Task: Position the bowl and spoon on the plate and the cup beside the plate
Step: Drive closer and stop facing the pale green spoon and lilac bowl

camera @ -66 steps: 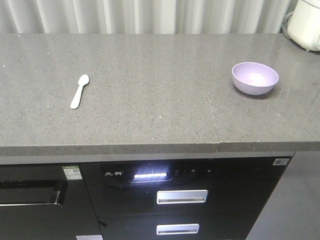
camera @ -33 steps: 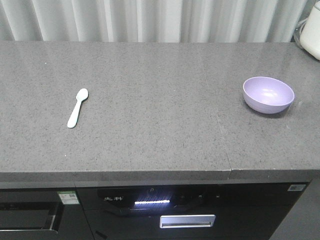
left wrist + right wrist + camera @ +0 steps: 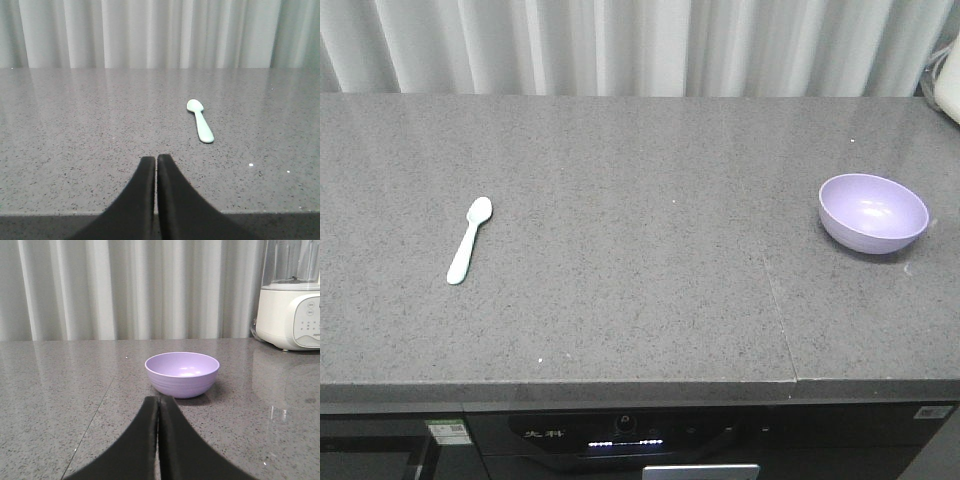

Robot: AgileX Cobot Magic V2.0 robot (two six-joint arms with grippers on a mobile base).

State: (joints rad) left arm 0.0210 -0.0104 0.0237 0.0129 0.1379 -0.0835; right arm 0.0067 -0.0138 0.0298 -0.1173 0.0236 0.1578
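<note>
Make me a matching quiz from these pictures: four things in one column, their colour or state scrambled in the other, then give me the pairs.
Column one
1. spoon
2. bowl
3. left gripper
4. blender

Column two
a. lavender, upright, empty
b. shut, holding nothing
c. mint green, lying flat
d. white base with a clear jar on top

Pairs: 1-c, 2-a, 3-b, 4-d
</note>
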